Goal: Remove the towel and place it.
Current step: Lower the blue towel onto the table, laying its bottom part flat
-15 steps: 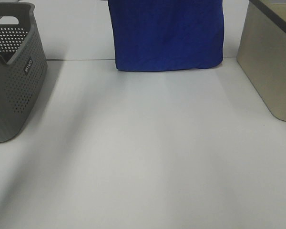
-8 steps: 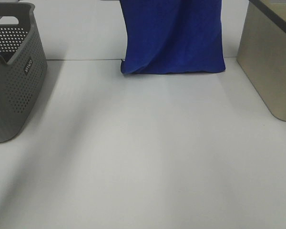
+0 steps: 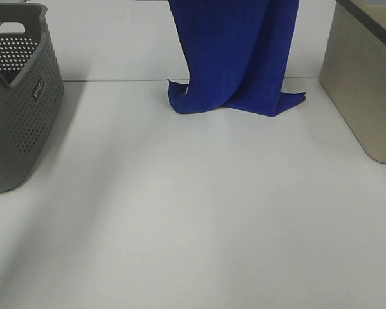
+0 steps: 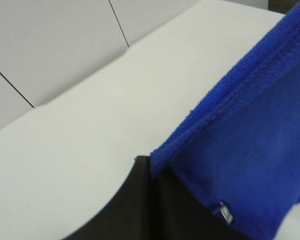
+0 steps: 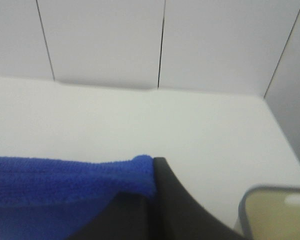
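The royal-blue towel (image 3: pixel 235 55) hangs from above the top of the exterior view at the back middle of the table. Its lower edge rests crumpled on the white tabletop (image 3: pixel 199 212). Both grippers are above that view's top edge. In the left wrist view the left gripper (image 4: pixel 152 172) is shut on a top corner of the towel (image 4: pixel 250 145), with a small white tag (image 4: pixel 225 214) showing. In the right wrist view the right gripper (image 5: pixel 152 187) is shut on the other top corner of the towel (image 5: pixel 65 190).
A grey perforated basket (image 3: pixel 16 103) stands at the left edge of the table. A beige bin (image 3: pixel 367 84) stands at the right edge, and its rim shows in the right wrist view (image 5: pixel 275 210). White wall panels stand behind the table.
The towel has come lower and narrowed. Its bottom edge, hanging free and straight before, now touches the table and folds outward at both lower corners.
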{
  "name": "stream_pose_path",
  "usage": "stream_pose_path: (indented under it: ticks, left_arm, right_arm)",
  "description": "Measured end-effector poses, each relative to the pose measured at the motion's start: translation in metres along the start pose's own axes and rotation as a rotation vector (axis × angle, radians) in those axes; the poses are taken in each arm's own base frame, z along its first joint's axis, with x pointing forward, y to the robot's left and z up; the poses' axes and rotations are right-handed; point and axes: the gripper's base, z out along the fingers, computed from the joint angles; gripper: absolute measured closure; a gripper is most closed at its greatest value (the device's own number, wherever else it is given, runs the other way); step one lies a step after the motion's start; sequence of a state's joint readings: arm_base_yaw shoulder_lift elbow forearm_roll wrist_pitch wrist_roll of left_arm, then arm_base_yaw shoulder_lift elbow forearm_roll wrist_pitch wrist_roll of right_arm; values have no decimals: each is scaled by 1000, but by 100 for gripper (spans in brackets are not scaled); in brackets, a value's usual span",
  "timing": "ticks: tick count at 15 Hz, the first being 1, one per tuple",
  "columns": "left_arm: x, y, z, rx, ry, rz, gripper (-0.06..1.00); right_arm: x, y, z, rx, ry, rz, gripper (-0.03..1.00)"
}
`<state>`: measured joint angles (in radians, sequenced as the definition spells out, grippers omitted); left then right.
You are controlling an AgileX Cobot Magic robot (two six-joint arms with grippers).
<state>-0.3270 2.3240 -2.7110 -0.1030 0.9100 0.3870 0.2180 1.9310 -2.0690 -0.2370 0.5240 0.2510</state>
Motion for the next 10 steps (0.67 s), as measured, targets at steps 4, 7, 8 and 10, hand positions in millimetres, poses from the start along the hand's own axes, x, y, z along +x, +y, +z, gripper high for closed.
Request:
stream_pose_path:
  ticks: [4, 7, 8, 10]
  left_arm:
    - [8, -1, -25, 74, 209, -35, 94]
    - [4, -3, -33, 93, 215, -161, 94]
    - [2, -5, -37, 111, 208, -196, 94]
    - [-5, -7, -47, 137, 191, -237, 94]
  right_arm:
    - [19, 7, -30, -150, 380, -31, 95]
    - [27, 7, -43, -177, 521, -47, 95]
    - [29, 7, -46, -181, 559, -53, 95]
    - [28, 6, -55, -186, 587, -56, 95]
